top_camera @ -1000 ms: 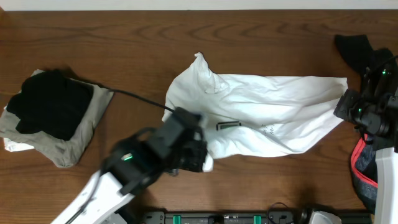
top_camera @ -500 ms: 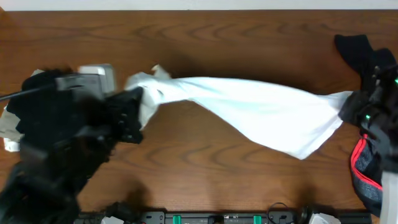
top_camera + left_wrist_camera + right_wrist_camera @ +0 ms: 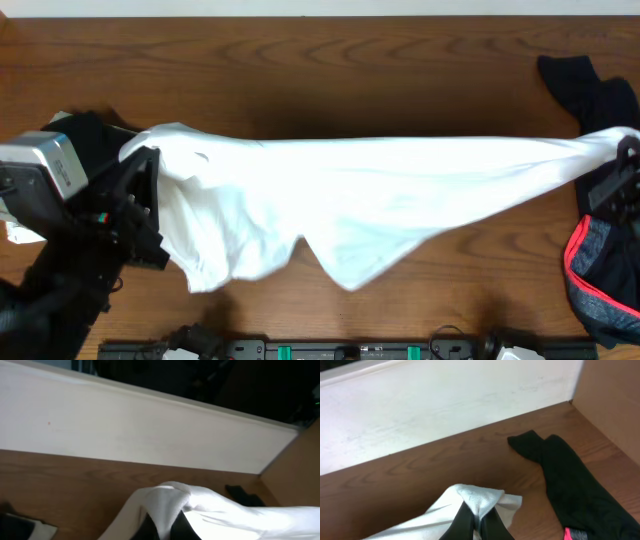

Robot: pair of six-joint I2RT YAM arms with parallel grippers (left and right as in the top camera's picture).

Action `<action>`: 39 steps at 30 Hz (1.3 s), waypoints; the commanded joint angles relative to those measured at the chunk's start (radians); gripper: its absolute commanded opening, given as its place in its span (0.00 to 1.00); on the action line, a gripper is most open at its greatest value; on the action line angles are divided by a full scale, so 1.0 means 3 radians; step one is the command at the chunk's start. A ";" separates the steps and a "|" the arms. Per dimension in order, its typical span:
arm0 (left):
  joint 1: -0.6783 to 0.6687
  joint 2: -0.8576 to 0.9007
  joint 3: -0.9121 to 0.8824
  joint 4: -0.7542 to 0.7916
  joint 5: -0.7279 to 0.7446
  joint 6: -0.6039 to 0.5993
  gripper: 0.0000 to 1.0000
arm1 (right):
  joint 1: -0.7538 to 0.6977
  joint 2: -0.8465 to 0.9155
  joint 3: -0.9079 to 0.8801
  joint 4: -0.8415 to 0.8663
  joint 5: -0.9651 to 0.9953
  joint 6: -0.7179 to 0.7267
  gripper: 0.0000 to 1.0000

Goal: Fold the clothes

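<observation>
I can read no lettering or label on the white T-shirt (image 3: 380,190) or elsewhere, as far as these dim views allow.

White T-shirt (image 3: 380,190) pulled from crumpled heap into wide taut span; left arm (image 3: 95,215) swung far left.

Left pincer (image 3: 167,527), right pincer (image 3: 477,522): both closed.

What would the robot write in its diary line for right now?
left gripper: shut on white T-shirt | right gripper: shut on white T-shirt | white T-shirt: stretched wide between both grippers | fold: not started
</observation>
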 commanded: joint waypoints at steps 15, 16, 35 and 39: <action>0.0504 0.2345 0.0031 0.1147 0.0735 0.0521 0.06 | 0.0153 0.2055 0.0024 0.1146 -0.0037 -0.0280 0.01; 0.0586 0.2454 0.0043 0.1308 0.0902 0.0500 0.06 | 0.0170 0.2124 0.0025 0.1303 -0.0038 -0.0276 0.01; 0.1059 0.2462 0.1003 -0.0290 0.1469 0.0645 0.06 | 0.0178 0.2110 0.0698 0.0005 0.0173 -0.0188 0.01; 0.1044 0.2552 0.0731 -0.1071 0.1456 0.0917 0.06 | 0.0178 0.2110 0.0331 -0.0373 0.0638 -0.0186 0.01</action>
